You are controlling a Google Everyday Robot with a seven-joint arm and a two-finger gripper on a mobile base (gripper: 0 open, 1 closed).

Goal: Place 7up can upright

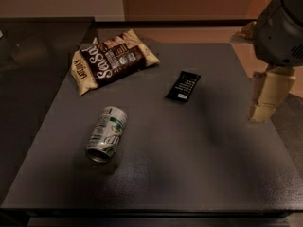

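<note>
The 7up can [107, 134] lies on its side on the dark table [199, 164], left of the middle, with its silver top end pointing toward the front edge. It is silver-white with green markings. My gripper [266, 96] hangs at the right edge of the view, above the table's right side and well apart from the can. It holds nothing that I can see.
A brown-and-cream snack bag [112, 59] lies at the back left of the table. A flat black wrapper [183, 86] lies near the back middle, between the can and my gripper. A second dark surface [33, 46] adjoins the table on the left.
</note>
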